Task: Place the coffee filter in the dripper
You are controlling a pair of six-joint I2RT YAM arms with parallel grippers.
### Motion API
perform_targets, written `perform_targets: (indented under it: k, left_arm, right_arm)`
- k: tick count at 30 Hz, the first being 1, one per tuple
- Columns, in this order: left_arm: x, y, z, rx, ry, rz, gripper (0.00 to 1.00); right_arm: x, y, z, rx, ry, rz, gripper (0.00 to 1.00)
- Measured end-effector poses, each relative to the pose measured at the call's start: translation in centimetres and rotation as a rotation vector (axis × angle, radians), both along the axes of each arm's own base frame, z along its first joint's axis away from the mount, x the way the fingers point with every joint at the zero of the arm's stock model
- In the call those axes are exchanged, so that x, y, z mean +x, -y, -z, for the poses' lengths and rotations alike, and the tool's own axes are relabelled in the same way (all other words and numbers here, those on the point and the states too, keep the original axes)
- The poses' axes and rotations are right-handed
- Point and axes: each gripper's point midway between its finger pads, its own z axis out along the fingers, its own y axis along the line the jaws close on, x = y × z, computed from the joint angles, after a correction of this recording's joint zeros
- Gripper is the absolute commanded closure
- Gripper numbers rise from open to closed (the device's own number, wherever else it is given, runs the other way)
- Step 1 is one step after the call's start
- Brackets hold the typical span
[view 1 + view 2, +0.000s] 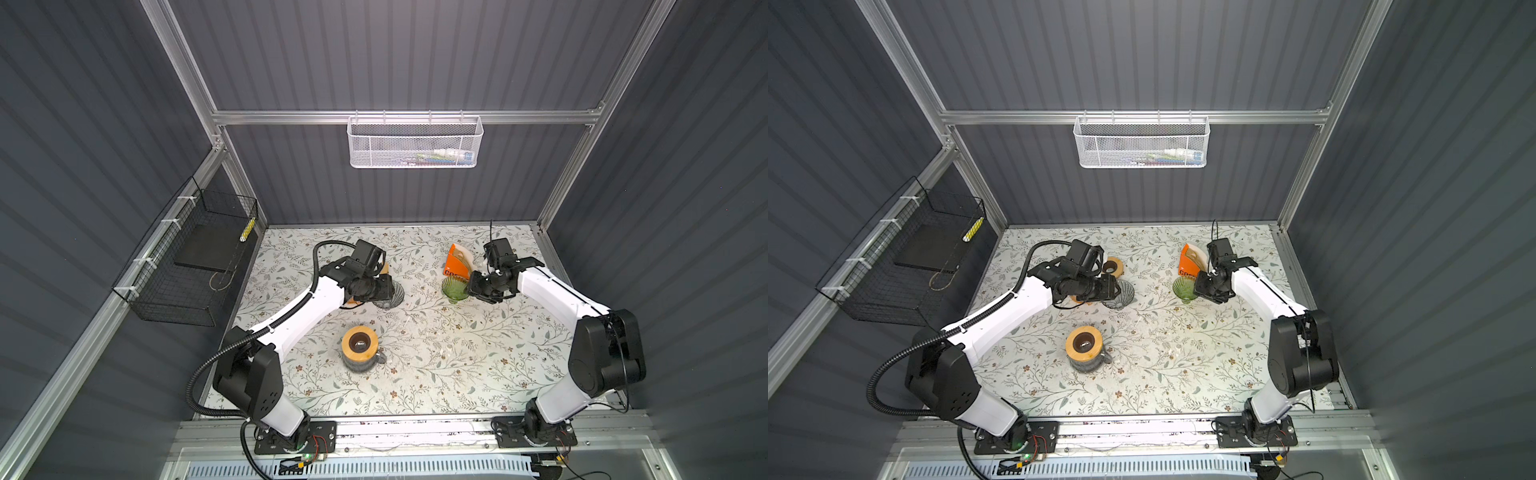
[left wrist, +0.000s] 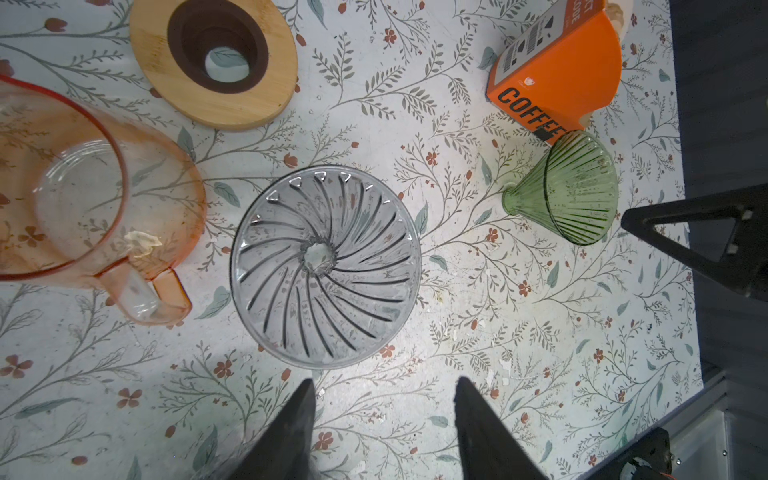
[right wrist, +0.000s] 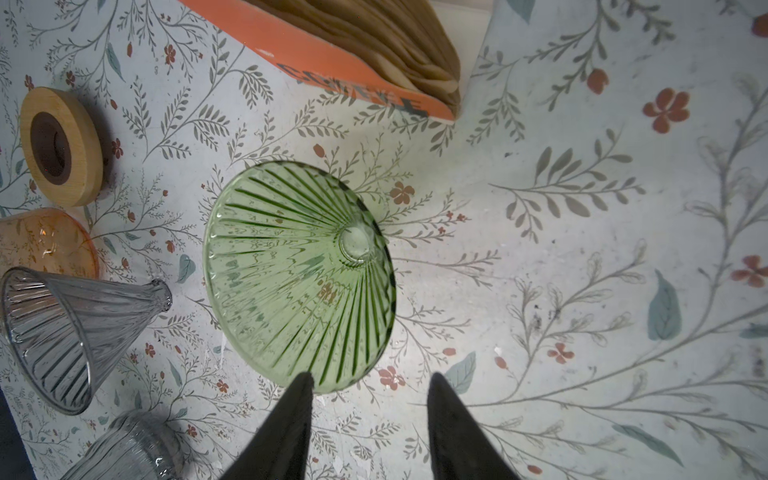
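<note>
**Task item.** The coffee filters stand as a brown stack in the orange box, right of centre in both top views and near the table's far edge. None sits in a dripper yet.

**Containers.**
- The green dripper is mouth up, just beside the box on its near side. Only the table pattern shows through its ribbed wall.
- The grey dripper is mouth up, left of centre, and likewise shows only the pattern beneath.
- The pink carafe sits just beside the grey dripper, with a wooden ring near both.
- The carafe with a wooden collar stands alone at lower centre.
- The white mesh basket on the back wall holds a few items (too blurred to name).
- The black wire basket on the left wall holds a dark flat slab and a yellow-marked stick.

**Claws.** The right gripper has its jaws moderately parted, grips nothing, and is poised at the green dripper's rim. The left gripper is parted alike with nothing between its jaws, and sits over the table just short of the grey dripper.

**Room.** The table lies bare at lower right, from the green dripper to the front rail. The two drippers stand well apart.
</note>
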Motion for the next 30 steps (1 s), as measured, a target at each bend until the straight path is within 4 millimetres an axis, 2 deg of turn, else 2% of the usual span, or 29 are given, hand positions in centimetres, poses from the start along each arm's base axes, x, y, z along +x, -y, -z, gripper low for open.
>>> perform_targets:
  k: [8, 19, 30]
  left_arm:
    - [0.0, -0.2, -1.0, -0.011, 0.026, -0.004, 0.45]
    - [0.0, -0.4, -0.9, -0.001, 0.029, -0.011, 0.45]
    - [-0.1, -0.6, -0.7, 0.005, 0.029, -0.015, 0.45]
  right_arm:
    - [0.5, -0.1, 1.4, -0.004, -0.022, 0.004, 0.58]
    - [1.3, -0.3, 2.7, -0.007, -0.037, 0.006, 0.62]
    - [1.6, -0.4, 3.1, -0.007, -0.041, 0.007, 0.72]
